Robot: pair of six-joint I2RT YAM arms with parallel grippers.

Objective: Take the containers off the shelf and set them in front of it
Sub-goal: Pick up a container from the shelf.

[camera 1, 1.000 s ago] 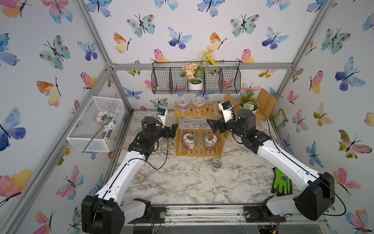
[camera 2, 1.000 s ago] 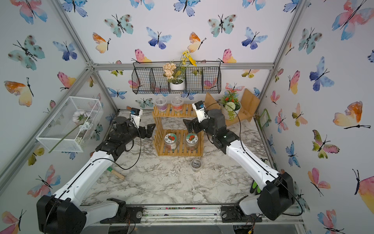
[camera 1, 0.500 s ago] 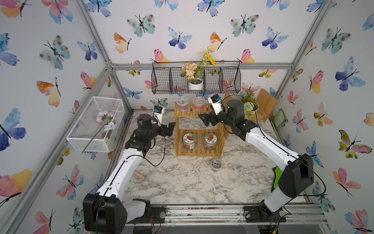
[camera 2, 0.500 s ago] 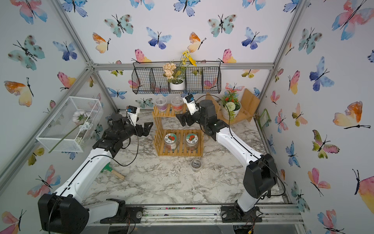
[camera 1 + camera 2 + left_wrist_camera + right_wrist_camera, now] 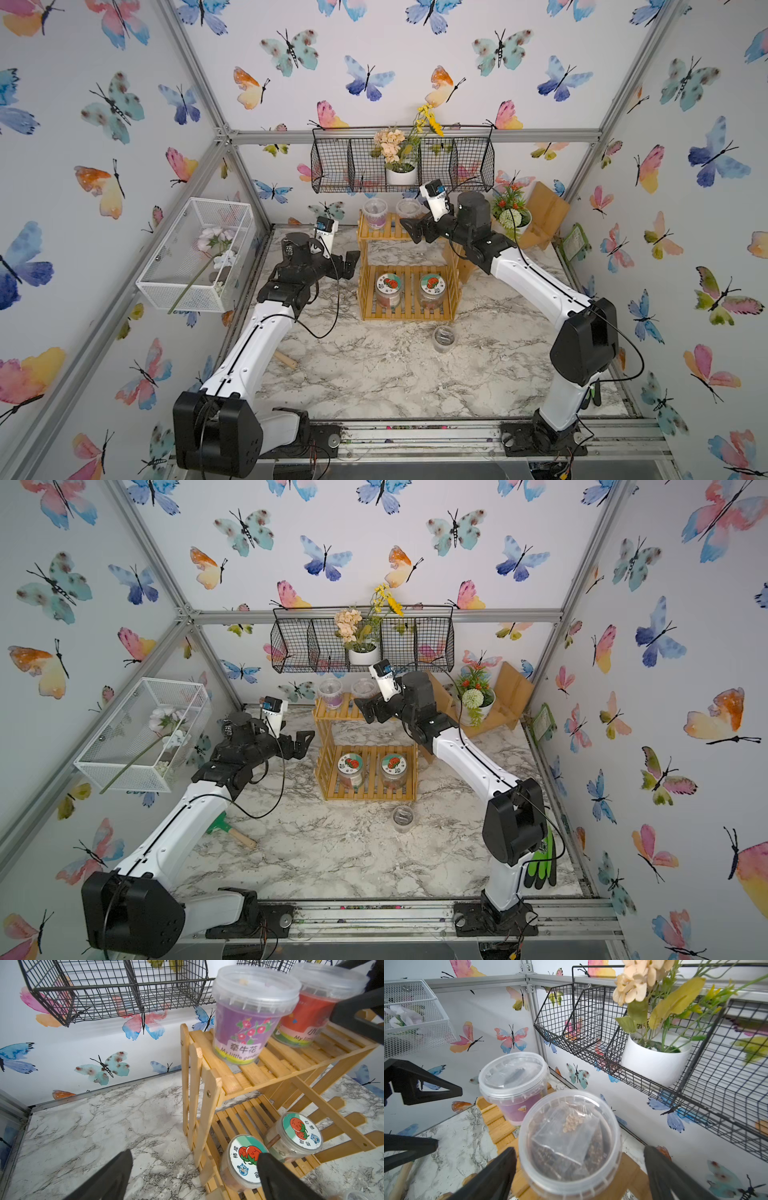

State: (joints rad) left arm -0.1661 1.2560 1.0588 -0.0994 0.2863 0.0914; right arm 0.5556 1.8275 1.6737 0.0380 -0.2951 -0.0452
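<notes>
Nearest, a lidded clear cup [image 5: 444,338] is standing upright on the marble tabletop [image 5: 374,374], just in front of the shelf [image 5: 409,309] (its label band is too small to read). On the shelf's lower tier the two jars with teal-white fruit lids are sitting side by side, the left jar [image 5: 389,286] and the right jar [image 5: 431,286] close but apart.

The left jaws are hanging wide and empty just beside the shelf's left end, above bare tabletop. In the left wrist view one finger [image 5: 280,1180] is overlapping the left jar's lid, but nothing lies between the jaws.

Farther back, the upper tier is carrying the purple-banded cup [image 5: 375,212] and the red-banded cup [image 5: 408,208], both upright and nearly touching. The right jaws are standing wide at the red-banded cup. The right wrist view shows a finger [image 5: 492,1176] on each side of its lid, not closed on it.

Behind and above, the black wire basket [image 5: 336,166] is hanging on the back wall, holding a white flower pot [image 5: 401,175].
</notes>
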